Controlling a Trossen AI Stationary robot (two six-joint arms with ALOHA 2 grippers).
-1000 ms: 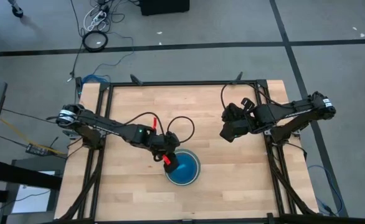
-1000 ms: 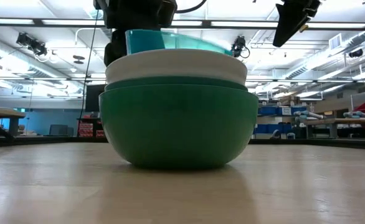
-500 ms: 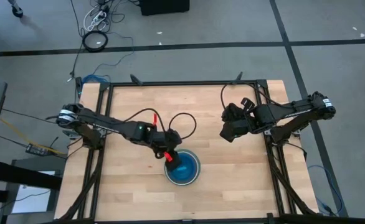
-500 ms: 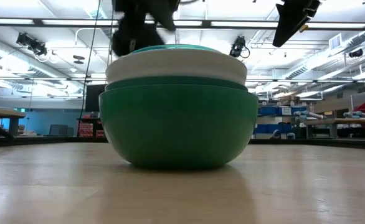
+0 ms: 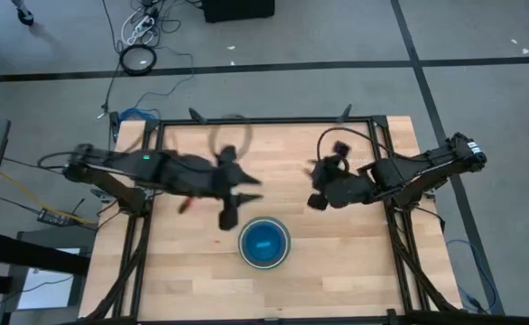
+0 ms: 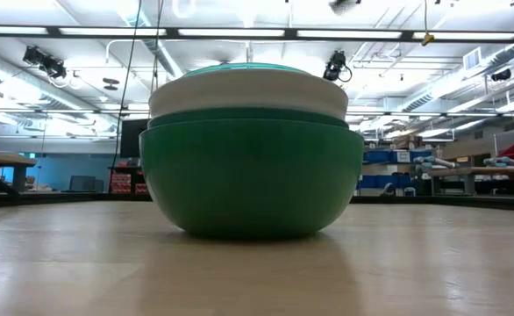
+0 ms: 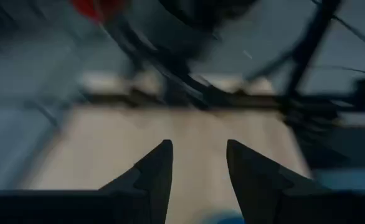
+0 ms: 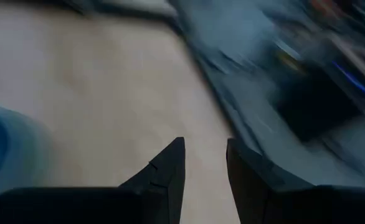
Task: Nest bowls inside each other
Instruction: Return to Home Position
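Observation:
The bowls stand nested in one stack near the table's front middle. In the low view a large green bowl rests on the wood, with a teal rim, a white bowl and a light blue rim above it. My left gripper hangs blurred above and just beyond the stack, open and holding nothing. My right gripper hovers to the far right of the stack, open, with nothing between its fingers.
Bare wooden tabletop lies all around the stack. A black frame runs along the table's edges. Cables loop over the left arm and the right arm.
The light blue bowl, tilted on the stack under my left gripper a second ago, has dropped level into the white bowl. My left gripper has let go of it, risen quickly, rolled, and drawn back toward the far edge. My right gripper has turned and shifted slightly toward the table's left.

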